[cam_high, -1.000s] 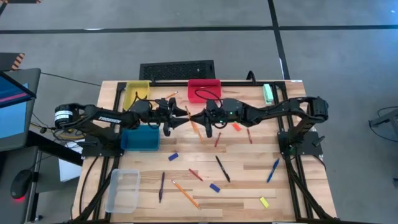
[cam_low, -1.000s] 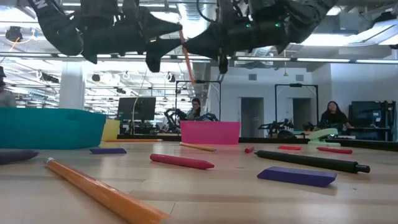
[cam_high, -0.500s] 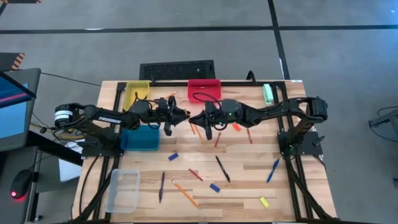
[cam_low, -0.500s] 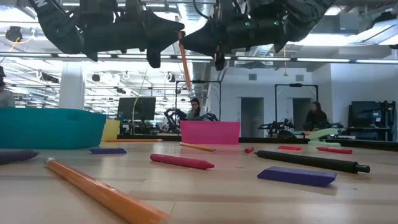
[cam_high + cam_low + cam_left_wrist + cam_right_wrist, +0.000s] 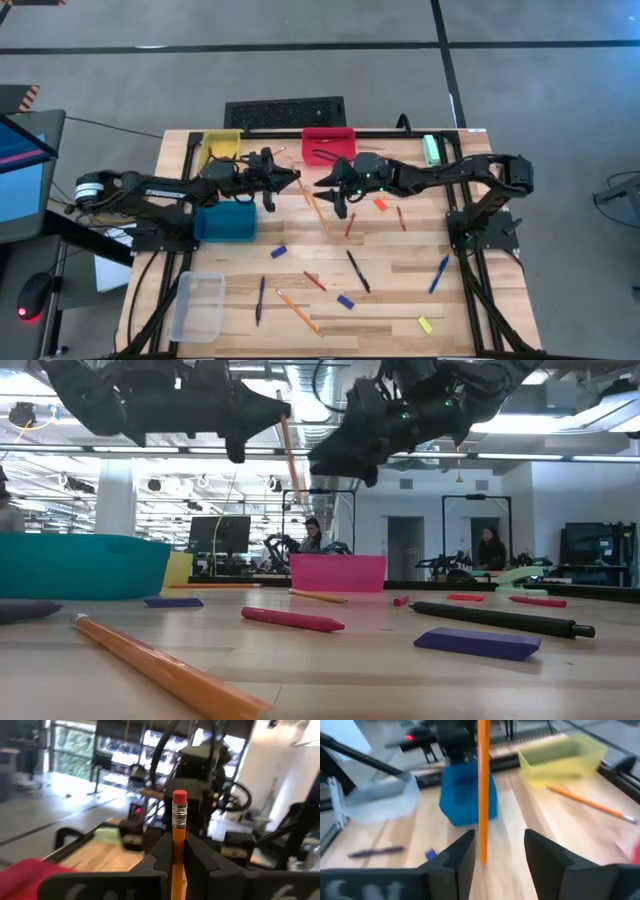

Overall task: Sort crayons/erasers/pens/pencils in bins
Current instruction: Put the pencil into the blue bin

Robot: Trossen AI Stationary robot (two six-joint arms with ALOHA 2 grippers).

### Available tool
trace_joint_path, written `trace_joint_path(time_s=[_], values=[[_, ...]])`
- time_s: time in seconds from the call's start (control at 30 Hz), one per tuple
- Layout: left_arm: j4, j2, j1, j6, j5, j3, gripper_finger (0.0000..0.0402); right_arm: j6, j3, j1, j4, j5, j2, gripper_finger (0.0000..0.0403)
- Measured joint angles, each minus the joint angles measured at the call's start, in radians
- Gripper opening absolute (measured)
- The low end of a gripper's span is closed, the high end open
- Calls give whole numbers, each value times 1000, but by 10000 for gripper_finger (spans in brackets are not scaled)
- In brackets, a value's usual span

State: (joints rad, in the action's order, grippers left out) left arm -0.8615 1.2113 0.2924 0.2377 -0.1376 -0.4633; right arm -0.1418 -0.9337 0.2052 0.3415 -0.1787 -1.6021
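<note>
Holding a long orange wooden pencil (image 5: 176,851) near its pink eraser end, the left pincer (image 5: 292,180) is clamped tight on it above the wooden table (image 5: 400,290). Just past its tips the right pincer (image 5: 322,186) stands spread apart, the pencil shaft hanging just in front of its fingertips (image 5: 463,854) without touching them. Below the left pincer's wrist sits the teal-blue plastic bin (image 5: 226,222); beyond both pincers, the red plastic bin (image 5: 328,141) and the yellow plastic bin (image 5: 221,149).

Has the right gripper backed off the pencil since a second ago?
Yes. The right gripper has opened and shifted slightly toward the red bin; the left gripper holds the pencil.
</note>
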Motion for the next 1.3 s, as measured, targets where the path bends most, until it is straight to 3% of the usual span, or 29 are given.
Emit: trace_joint_path(time_s=[0.13,0.3,0.43,0.63,0.77,0.97,1.3], values=[[302,-175,21,-27,40,-13,16,69,7,22,-147,0,58,156],[912,-345,16,-76,167,-163,15,125,51,40,-251,0,111,64],[1287,-361,-15,-76,255,-322,14,127,123,53,-230,0,135,8],[1630,-263,-41,-61,268,-492,13,109,213,61,-133,0,154,19],[1784,-161,-41,-61,270,-546,13,111,254,66,-61,-1,157,6],[1885,-14,-49,-128,265,-550,14,135,258,66,-65,-1,157,11],[1886,146,-143,-110,251,-538,15,177,258,60,-76,-3,157,6]])
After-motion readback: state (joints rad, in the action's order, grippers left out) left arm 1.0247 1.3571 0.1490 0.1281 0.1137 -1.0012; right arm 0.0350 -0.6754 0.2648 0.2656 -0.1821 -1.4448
